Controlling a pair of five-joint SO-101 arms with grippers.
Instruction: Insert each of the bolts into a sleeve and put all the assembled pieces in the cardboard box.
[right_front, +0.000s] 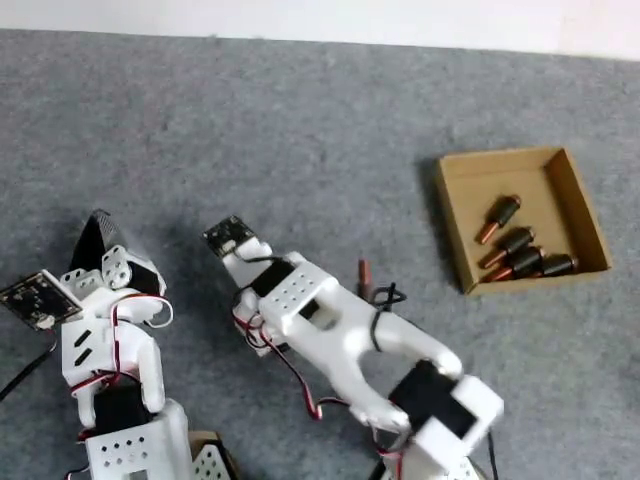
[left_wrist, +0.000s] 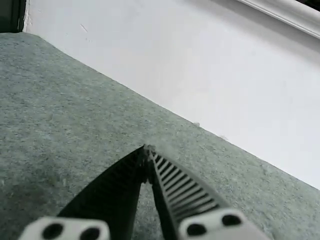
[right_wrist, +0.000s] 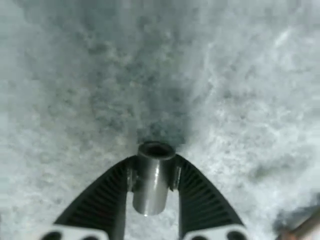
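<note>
At the middle of the grey worktop (right_front: 300, 120), the right hand (right_wrist: 154, 164) pinches a short metal sleeve (right_wrist: 151, 186) from both sides, close over the surface. The sleeve lies along the hand with its open end facing up toward the wrist camera. That hold probably leaves the mouth free so a bolt can be pushed in from above.

One loose bolt (right_front: 365, 278), a thin copper-coloured pin, lies flat on the worktop just beside the right arm (right_front: 330, 320), between that arm and the cardboard box (right_front: 449, 222). It looks like the partner meant for this sleeve, left within easy reach of either arm.

The left hand (left_wrist: 148, 151) is pressed together with nothing in it, tips meeting, aimed across the worktop toward the white wall (left_wrist: 210, 65). It sits at the near left, well apart from the bolt and the box, most likely parked out of the way until it is needed to bring the bolt.

The box stands at the right with its top open, and four assembled pieces (right_front: 515, 242) lie side by side on its floor. By that count the task looks mostly done: the sleeve has yet to take the bolt and go into the box
</note>
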